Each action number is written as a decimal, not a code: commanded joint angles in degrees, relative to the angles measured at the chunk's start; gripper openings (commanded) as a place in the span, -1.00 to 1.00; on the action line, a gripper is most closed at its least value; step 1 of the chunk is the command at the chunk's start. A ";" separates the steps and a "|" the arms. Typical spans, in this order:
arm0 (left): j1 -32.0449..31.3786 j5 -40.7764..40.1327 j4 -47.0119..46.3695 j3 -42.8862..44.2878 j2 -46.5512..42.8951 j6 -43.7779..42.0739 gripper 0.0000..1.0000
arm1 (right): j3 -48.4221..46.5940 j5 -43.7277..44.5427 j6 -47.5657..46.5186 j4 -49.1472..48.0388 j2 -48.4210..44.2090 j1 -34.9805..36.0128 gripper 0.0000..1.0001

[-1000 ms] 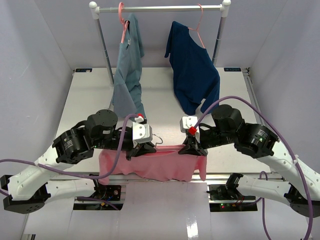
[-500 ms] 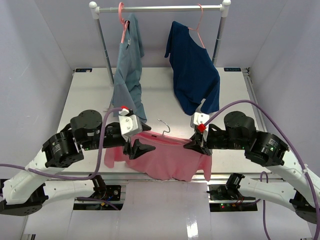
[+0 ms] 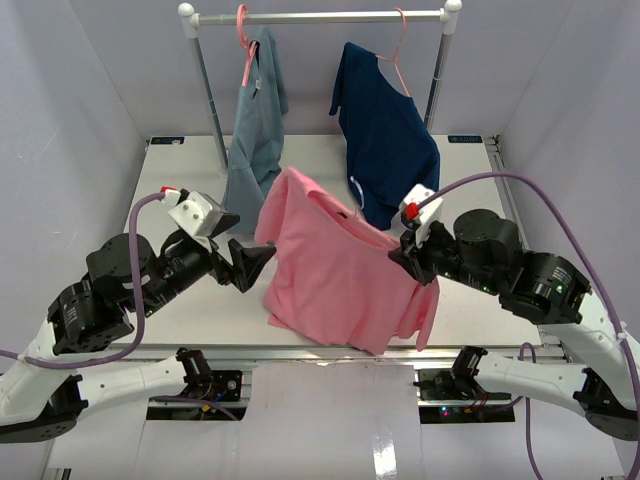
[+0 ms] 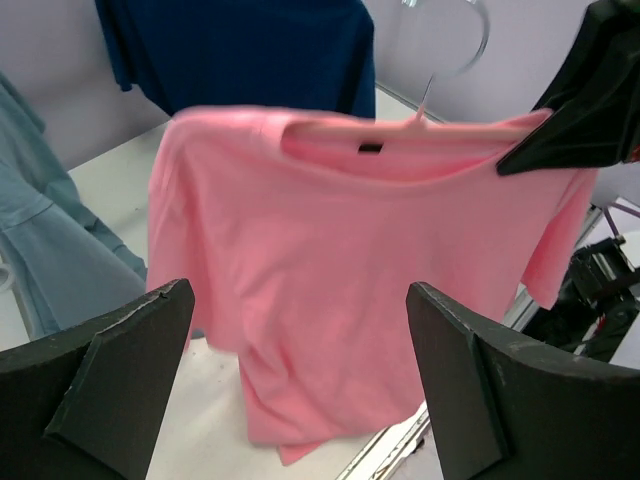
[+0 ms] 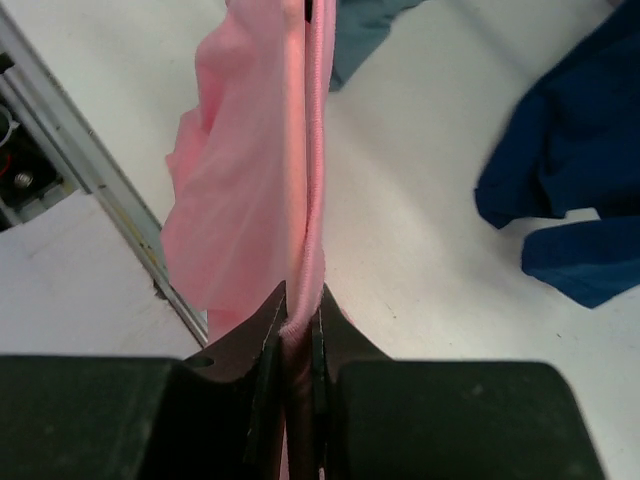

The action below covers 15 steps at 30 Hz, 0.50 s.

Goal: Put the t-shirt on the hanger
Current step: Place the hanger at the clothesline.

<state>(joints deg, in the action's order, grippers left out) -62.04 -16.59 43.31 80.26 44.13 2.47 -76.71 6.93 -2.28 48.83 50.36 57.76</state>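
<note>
Since the earlier frame my left hand (image 3: 252,264) has let go of the cloth and drawn back to the left, and my right hand (image 3: 397,260) has moved the t-shirt (image 3: 335,270) a little up and toward the rail.

Nearest, the left hand stands with its fingers wide apart, holding nothing, just beside the shirt's left sleeve and apart from it. The right hand is clamped on the shirt's right shoulder seam; the wrist view shows its fingers (image 5: 262,335) pressed together on a pink edge, probably cloth and hanger arm together, though I cannot separate the two there.

Between the hands the t-shirt hangs free and tilted, with its front toward the left wrist. The hanger (image 4: 427,90) shows only as a thin hook rising from the collar.

I judge the dressing step all but finished. The next move calls for steadying the hook while keeping the shoulder grip firm.

Farthest, the rail (image 3: 320,16) carries the grey-blue shirt (image 3: 250,150) and the navy shirt (image 3: 385,150).
</note>
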 commanded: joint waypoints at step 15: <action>-0.01 -7.37 -13.93 -18.37 -4.87 10.94 0.96 | -30.15 24.42 5.26 -3.65 16.11 -0.19 -0.85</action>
<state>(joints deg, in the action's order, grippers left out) -62.04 -22.05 34.40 62.25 42.37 10.59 -95.91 25.37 3.09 48.04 60.80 57.72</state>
